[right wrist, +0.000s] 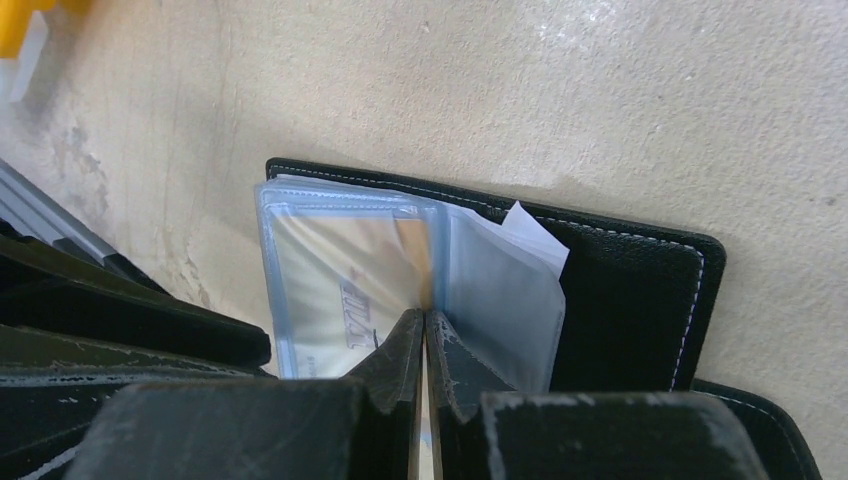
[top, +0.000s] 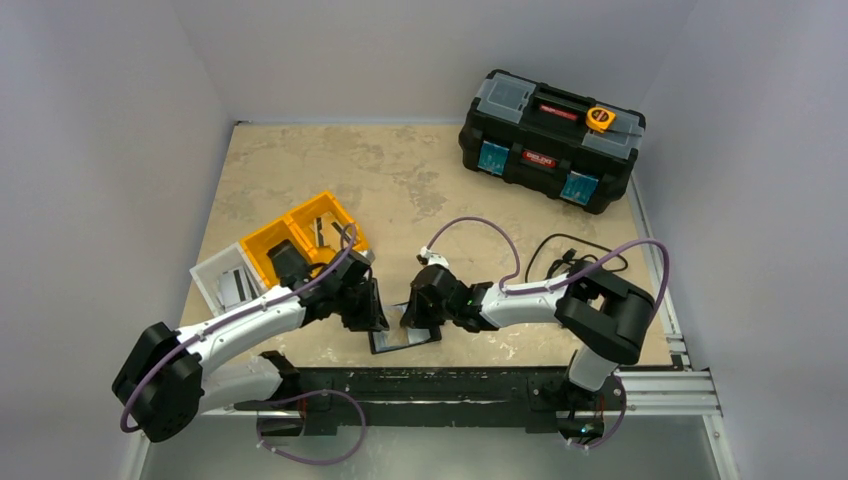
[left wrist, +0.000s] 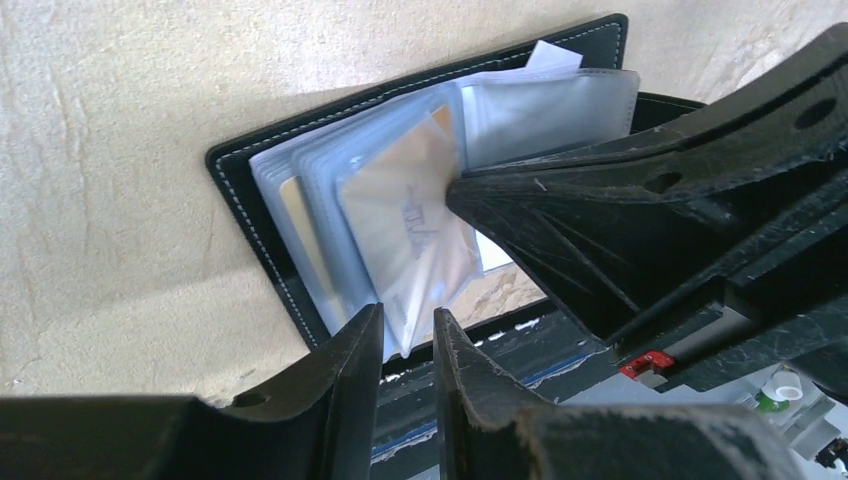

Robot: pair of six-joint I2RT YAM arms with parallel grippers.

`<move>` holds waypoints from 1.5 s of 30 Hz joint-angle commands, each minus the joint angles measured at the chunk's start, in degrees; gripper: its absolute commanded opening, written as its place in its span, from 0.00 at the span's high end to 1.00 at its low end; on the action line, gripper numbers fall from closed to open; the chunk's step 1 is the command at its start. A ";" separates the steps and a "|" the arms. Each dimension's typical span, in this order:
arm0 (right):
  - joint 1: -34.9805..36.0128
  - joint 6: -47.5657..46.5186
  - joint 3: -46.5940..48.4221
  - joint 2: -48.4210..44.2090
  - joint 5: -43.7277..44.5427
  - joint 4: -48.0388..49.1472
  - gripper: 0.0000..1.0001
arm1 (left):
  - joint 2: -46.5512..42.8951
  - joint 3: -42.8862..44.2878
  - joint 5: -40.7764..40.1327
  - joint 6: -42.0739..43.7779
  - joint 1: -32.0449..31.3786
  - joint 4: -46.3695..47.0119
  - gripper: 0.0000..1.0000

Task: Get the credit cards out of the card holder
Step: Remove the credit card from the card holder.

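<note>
Table point(top: 300, 170) | card holder point(right wrist: 625, 300) open, lengthwise left-right | left gripper point(left wrist: 405, 322) astride sleeves point(left wrist: 400, 220), hold unclear | right gripper point(right wrist: 425, 325) pinching sleeves

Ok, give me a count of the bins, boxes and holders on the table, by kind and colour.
Orange plastic bins: 2
White plastic bin: 1
Black plastic toolbox: 1
Black folding card holder: 1
Total: 5
</note>
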 commanded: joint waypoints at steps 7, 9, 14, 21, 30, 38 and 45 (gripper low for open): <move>-0.57 -0.35 -3.45 3.88 -1.80 -3.21 1.00 | 2.87 1.35 -0.79 -1.56 -1.34 3.10 0.74; -0.62 -0.39 -3.53 4.01 -1.81 -3.25 1.00 | 3.11 1.18 -1.91 -1.42 -1.35 2.58 0.74; -0.72 -0.54 -3.45 4.31 -1.79 -3.25 1.00 | 3.99 0.97 -2.67 -1.34 -1.35 2.33 0.72; -0.85 -0.65 -3.43 4.66 -1.80 -3.31 1.00 | 4.06 1.38 -3.87 -1.10 -1.35 1.06 0.71; -1.00 -0.72 -3.62 4.76 -1.81 -3.26 1.00 | 3.18 1.02 -5.07 -1.15 -1.35 -0.34 0.70; -1.05 -0.72 -3.77 4.77 -1.87 -3.32 1.00 | 2.70 0.07 -4.61 -1.83 -1.36 -0.07 0.70; -1.07 -0.96 -3.58 5.02 -1.85 -3.07 1.00 | 3.31 -1.56 -2.90 -2.49 -1.40 3.38 0.70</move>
